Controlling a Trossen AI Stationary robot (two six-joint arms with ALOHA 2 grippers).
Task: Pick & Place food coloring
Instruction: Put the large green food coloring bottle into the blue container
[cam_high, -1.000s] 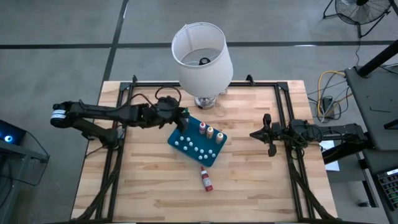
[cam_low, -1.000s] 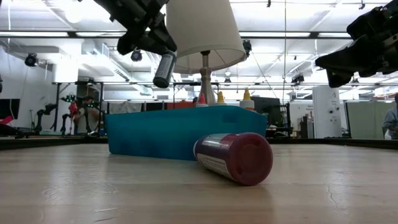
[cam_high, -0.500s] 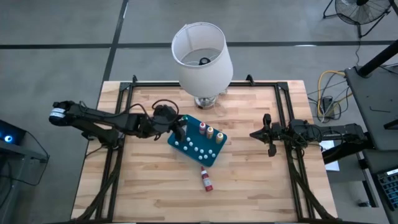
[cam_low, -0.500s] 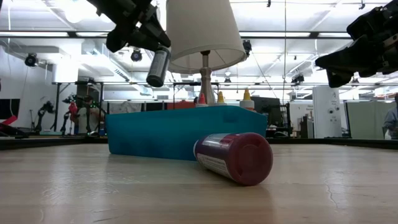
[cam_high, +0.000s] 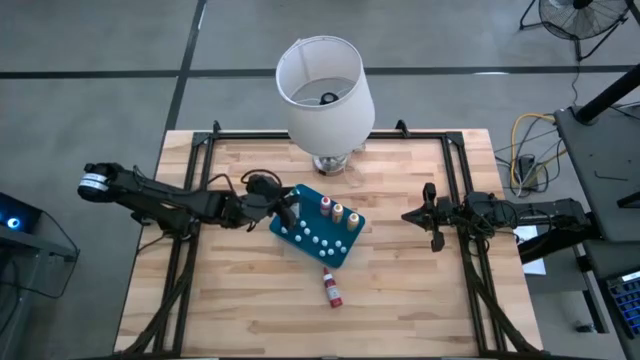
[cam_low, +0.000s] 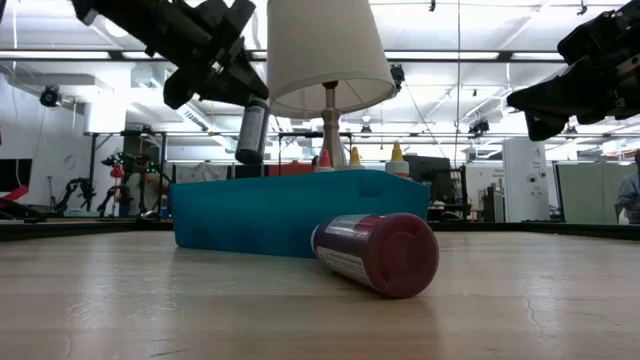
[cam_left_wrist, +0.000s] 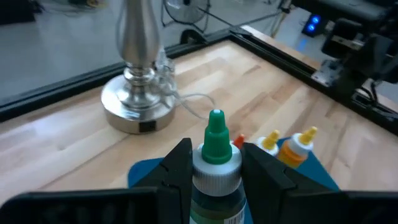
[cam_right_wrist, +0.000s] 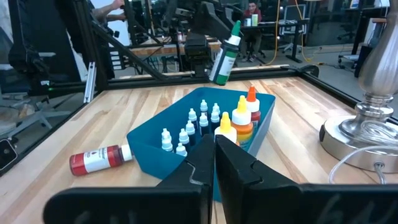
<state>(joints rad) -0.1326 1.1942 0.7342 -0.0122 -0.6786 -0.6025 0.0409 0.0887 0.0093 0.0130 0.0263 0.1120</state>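
Note:
My left gripper (cam_high: 286, 204) hovers over the left corner of the teal tray (cam_high: 322, 246), shut on a green food coloring bottle (cam_left_wrist: 215, 177) with a green tip. It shows as a dark bottle (cam_low: 250, 131) in the low view. In the tray stand red (cam_high: 325, 205), yellow (cam_high: 338, 212) and orange (cam_high: 353, 221) bottles and several small white-capped ones. A red bottle (cam_high: 331, 288) lies on its side on the table, near of the tray. My right gripper (cam_high: 432, 216) waits shut at the table's right. My left gripper pinches the green bottle by its white collar, just under its green tip, between its two fingers (cam_left_wrist: 178, 165), one on each side. The fingers come from the table's left, slanting a little down. The bottle is lifted clear above the tray, tilted, tip up.
A lamp with a white shade (cam_high: 325, 90) and a silver base (cam_left_wrist: 138, 102) stands at the table's far middle, just beyond the tray. A black frame (cam_high: 455, 170) runs around the table. Bare wood lies near of the tray and to its right.
My left gripper has carried the green bottle down and a little toward the table's left and near edge, staying over the tray's left corner. The bottle stays pinched and tilted. The right arm has kept still.

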